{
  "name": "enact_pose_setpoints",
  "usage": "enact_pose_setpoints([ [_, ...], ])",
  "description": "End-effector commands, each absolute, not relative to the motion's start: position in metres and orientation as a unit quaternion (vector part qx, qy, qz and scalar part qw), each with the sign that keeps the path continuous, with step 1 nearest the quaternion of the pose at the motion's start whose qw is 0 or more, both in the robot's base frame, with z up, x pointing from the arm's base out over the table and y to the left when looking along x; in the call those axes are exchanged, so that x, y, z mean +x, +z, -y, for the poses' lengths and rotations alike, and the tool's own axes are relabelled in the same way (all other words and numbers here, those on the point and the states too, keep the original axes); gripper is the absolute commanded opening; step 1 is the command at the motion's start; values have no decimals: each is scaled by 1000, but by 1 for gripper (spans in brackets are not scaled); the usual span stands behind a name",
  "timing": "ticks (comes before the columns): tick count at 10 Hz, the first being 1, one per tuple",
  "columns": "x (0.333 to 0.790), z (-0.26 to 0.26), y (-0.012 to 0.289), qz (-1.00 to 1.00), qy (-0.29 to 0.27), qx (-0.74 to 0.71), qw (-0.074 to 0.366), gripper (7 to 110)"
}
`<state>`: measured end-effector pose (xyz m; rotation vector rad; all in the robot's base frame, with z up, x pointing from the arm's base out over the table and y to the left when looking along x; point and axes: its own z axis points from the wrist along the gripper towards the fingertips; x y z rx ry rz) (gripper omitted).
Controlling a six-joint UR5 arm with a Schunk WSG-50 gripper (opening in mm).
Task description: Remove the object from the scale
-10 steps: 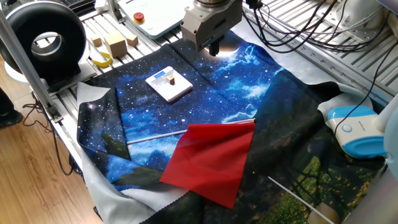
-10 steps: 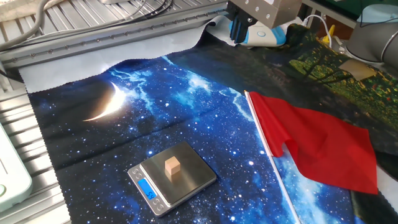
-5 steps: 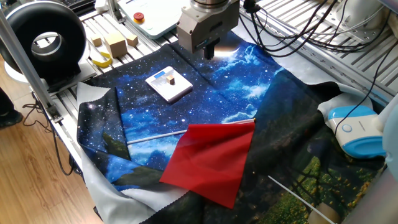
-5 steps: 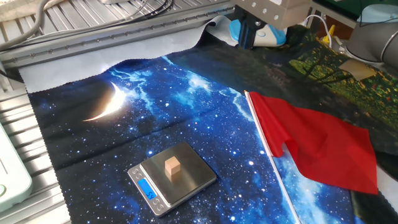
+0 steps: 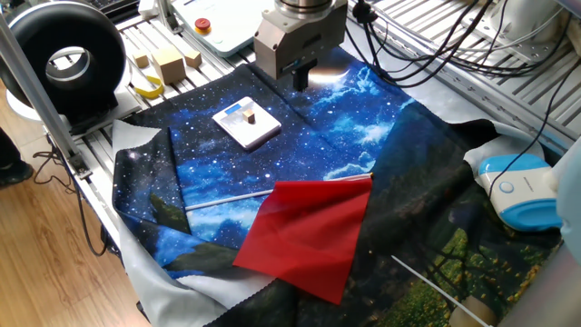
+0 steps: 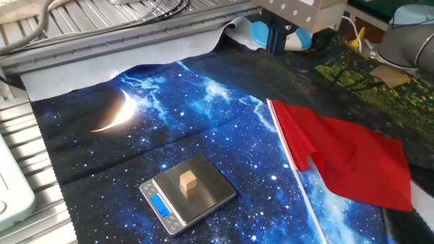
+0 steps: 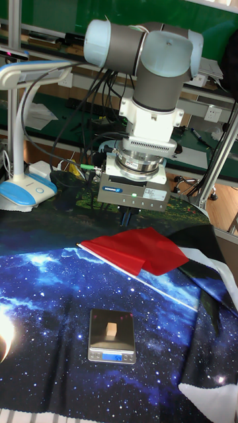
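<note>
The scale [image 5: 246,123] is a flat square slab lying on the starry blue cloth, with its blue display [image 6: 161,206] facing the cloth's edge. The object [image 5: 250,116], a tiny tan wooden cube, rests upright near the middle of the scale [image 6: 189,194], also plain in the tall view [image 7: 111,328]. My gripper [image 5: 301,76] hangs high above the cloth, well away from the scale and touching nothing. Its dark fingers [image 6: 277,41] show only as a short stub under the grey body [image 7: 134,192]. Nothing is between them.
A red flag [image 5: 309,236] on a thin stick lies across the cloth beside the scale. A white-and-blue rounded device [image 5: 522,189] sits at the cloth's far edge. Pale wooden blocks [image 5: 168,64], a yellow roll [image 5: 147,88] and a black ring [image 5: 65,62] stand beyond the scale. Cables [image 5: 436,45] hang behind the arm.
The gripper has drifted sideways over the cloth, leftward in one fixed view and rightward in the other. The cube and the scale have not moved.
</note>
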<state>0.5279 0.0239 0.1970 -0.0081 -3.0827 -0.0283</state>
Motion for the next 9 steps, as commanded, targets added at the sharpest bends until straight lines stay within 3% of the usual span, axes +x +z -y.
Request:
enact_pose_setpoints([
  [1, 530, -27, 197, 999, -17, -7, 26, 7],
  [5, 530, -15, 195, 1000, 4, -6, 27, 7],
  [7, 541, -42, 196, 999, -48, -18, 7, 7],
  [9, 536, -37, 196, 999, -39, -28, 16, 7],
])
